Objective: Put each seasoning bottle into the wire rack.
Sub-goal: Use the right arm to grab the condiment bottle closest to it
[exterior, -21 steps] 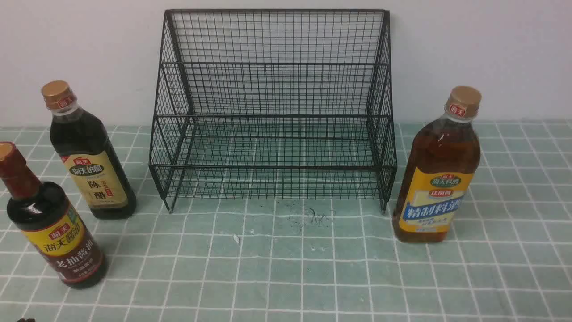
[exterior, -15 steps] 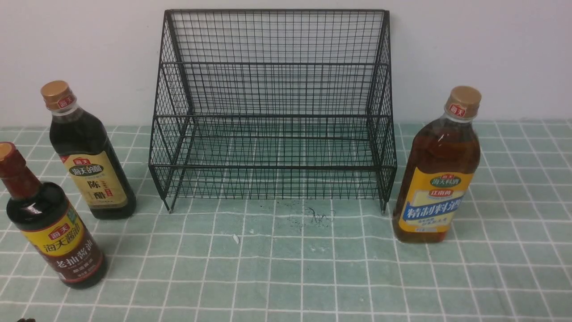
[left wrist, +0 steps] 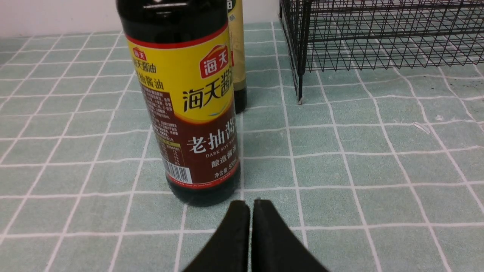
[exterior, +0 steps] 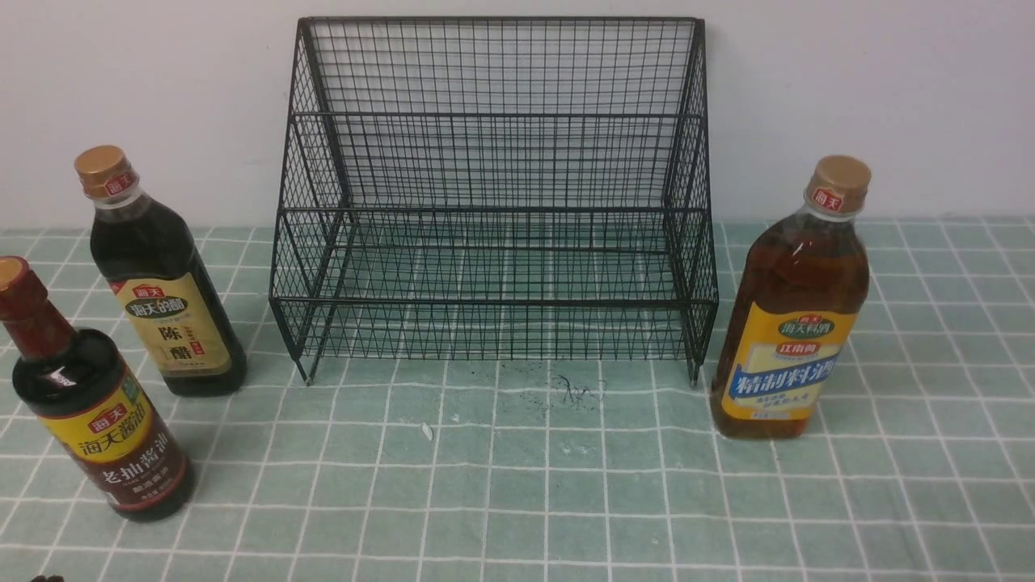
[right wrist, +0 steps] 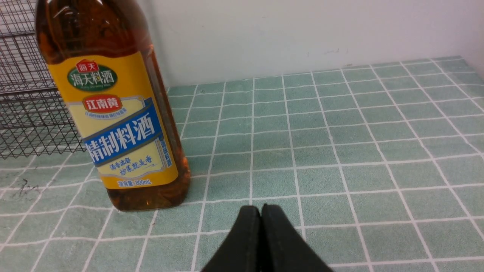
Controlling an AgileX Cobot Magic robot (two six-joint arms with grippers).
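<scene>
Sighting the red-necked bottle upright on the checked cloth, just ahead of the left gripper and slightly off its centre line. Sighting the dark tan-capped bottle farther ahead, beyond the first and partly hidden by it. Sighting the amber bottle upright, near and ahead of the right gripper, offset toward the rack side. Finding the wire rack beyond both grippers and inboard of them, well apart from each, with no bottle in either tier.

Showing both finger pairs pressed together, clamping nothing.

Probable faults from this state:

- Advancing with tips together: likely pushing a tall, narrow bottle off its base and toppling it. Requiring opening before approach.
- Approaching off-centre: risking one finger striking the bottle wall first and skidding it across the cloth.
- Reaching for the red-necked bottle: risking a nudge to the dark tan-capped bottle close behind it.
- Gripping on the glossy label: risking slip or tilt, most of all with the large, nearly full amber bottle.
- Carrying low into the rack: risking the base catching on the front rail, or the cap fouling the upper wires, given bottle height close to rack height.
</scene>
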